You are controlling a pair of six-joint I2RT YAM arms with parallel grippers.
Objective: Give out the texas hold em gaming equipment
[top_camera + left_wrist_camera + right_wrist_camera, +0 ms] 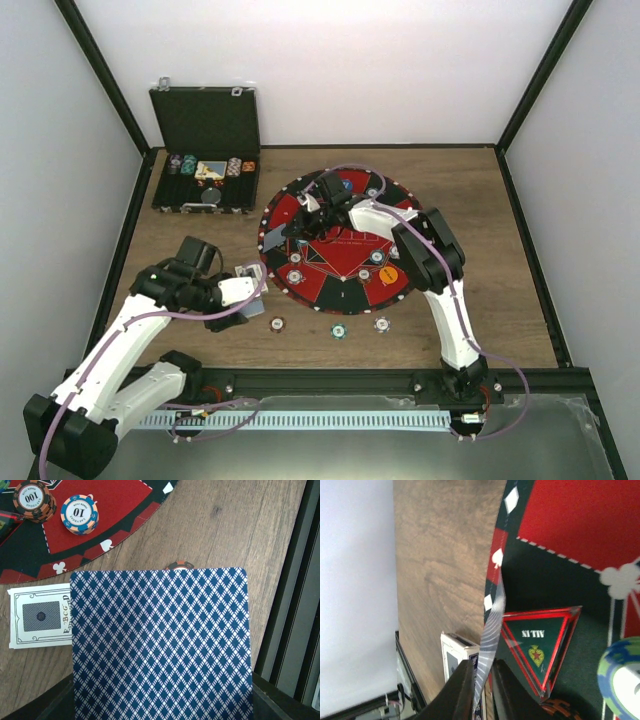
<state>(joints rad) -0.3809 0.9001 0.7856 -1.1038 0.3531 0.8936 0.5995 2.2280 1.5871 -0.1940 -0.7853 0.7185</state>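
At the far left corner of the surface [330, 350] a black case [205, 120] stands open. Nearer, by the left edge of the round mat [345, 245], the left fingers [248, 290] are closed on a blue-backed card [160, 645], held flat and face down above the wood. Whether more cards lie under it cannot be told. A card box [40, 616] lies on the surface just beside the mat's rim. Three chips [339, 330] sit on the wood along the mat's near edge. Over the left part of the mat the right fingers [308, 222] are pinched almost shut on a thin card [492, 625], seen edge-on and held roughly flat close to a triangular "ALL IN" marker [540, 645]. An orange disc [388, 273] rests toward the mat's near right edge. The step in hand looks like dealing this card to a seat. It would go best by keeping the card flat and lowering it before letting go. The marker and nearby chips should be left undisturbed, and the left arm should hold its card level for the next draw.
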